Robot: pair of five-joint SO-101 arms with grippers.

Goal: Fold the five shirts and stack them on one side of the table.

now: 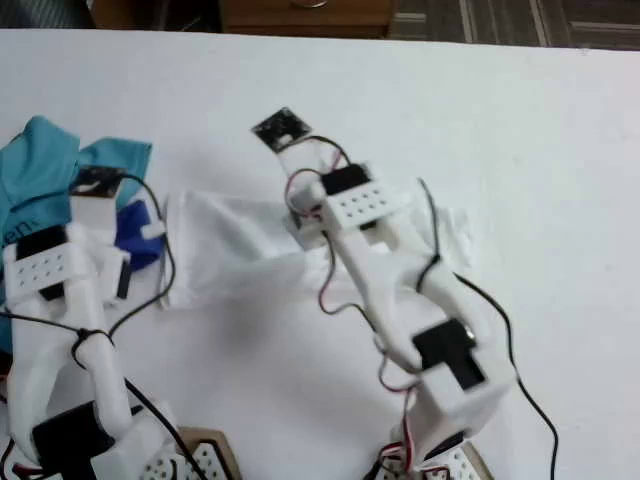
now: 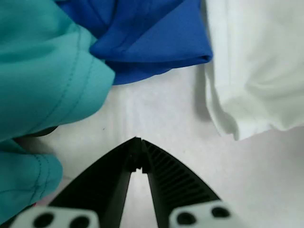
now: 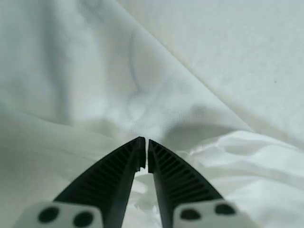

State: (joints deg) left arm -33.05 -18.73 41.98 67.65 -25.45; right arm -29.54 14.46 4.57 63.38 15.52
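Three shirts, teal (image 1: 40, 160), blue (image 2: 152, 38), white (image 1: 230, 250), left end effector (image 2: 141, 159) together, right end effector (image 3: 145, 156) together

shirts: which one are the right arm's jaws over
The white shirt, spread mid-table: the right arm's jaws sit shut over its cloth. The teal shirt and blue shirt lie bunched beside the left arm.

Overhead view; wrist views close, sharing white shirt (image 1: 230, 250).
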